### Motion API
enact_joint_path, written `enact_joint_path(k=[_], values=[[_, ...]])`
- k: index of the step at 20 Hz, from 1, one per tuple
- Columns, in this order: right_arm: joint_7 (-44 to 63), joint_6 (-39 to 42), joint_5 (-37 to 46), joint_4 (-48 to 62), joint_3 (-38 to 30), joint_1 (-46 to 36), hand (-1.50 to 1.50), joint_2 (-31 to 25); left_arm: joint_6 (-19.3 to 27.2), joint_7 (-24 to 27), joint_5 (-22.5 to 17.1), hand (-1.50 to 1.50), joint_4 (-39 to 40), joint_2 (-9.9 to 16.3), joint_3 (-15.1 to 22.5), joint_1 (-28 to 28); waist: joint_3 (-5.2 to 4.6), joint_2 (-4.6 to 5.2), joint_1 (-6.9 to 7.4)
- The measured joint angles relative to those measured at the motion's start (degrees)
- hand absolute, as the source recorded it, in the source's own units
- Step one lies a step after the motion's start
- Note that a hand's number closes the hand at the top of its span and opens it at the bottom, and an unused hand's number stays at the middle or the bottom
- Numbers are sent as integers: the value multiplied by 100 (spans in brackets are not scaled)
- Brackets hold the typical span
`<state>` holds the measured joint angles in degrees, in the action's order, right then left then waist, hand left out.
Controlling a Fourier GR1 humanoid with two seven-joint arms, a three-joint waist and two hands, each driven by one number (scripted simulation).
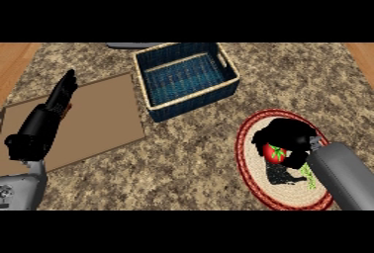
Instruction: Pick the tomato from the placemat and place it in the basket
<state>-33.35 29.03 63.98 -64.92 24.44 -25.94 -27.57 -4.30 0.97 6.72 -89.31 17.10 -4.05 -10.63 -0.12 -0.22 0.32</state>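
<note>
A red tomato [275, 152] with a green stem lies on the round woven placemat [252, 148] with a red rim, at the lower right. My right hand [288, 136] is over it with fingers curled round it, hiding much of it. The blue woven basket [157, 106] with a tan rim stands at the upper middle, up and to the left of the placemat, and holds nothing. My left hand [62, 94] rests at the left with straight fingers pointing up, holding nothing.
A brown flat mat [95, 118] lies on the speckled counter under my left hand. Something green [307, 175] shows on the placemat beside my right forearm. A grey object [131, 45] peeks behind the basket at the counter's far edge.
</note>
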Motion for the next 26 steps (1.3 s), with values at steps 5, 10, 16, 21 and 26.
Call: enact_joint_path(k=[5, 10, 16, 21, 26], values=[[-326, -455, 282, 294, -26, -89, 150, 146, -76, 29, 54, 0, 108, -13, -69, -98, -16, -19, -4], [681, -593, 256, 382, -587, 104, 150, 544, 8, -2, 123, 0, 79, -55, -111, -3, -32, -102, -171], [3033, -827, -1, 572, -2110, 586, 150, 636, 150, -97, 144, 0, 121, 58, -364, 214, -52, -291, -935], [5026, -1485, 81, 212, -3023, 690, 150, 907, 201, -140, 140, 0, 120, 117, -497, 386, -61, -360, -1103], [6549, -2480, 290, -874, -3473, 234, 150, 1430, 173, -149, 126, 0, 87, 131, -503, 441, -55, -407, -973]])
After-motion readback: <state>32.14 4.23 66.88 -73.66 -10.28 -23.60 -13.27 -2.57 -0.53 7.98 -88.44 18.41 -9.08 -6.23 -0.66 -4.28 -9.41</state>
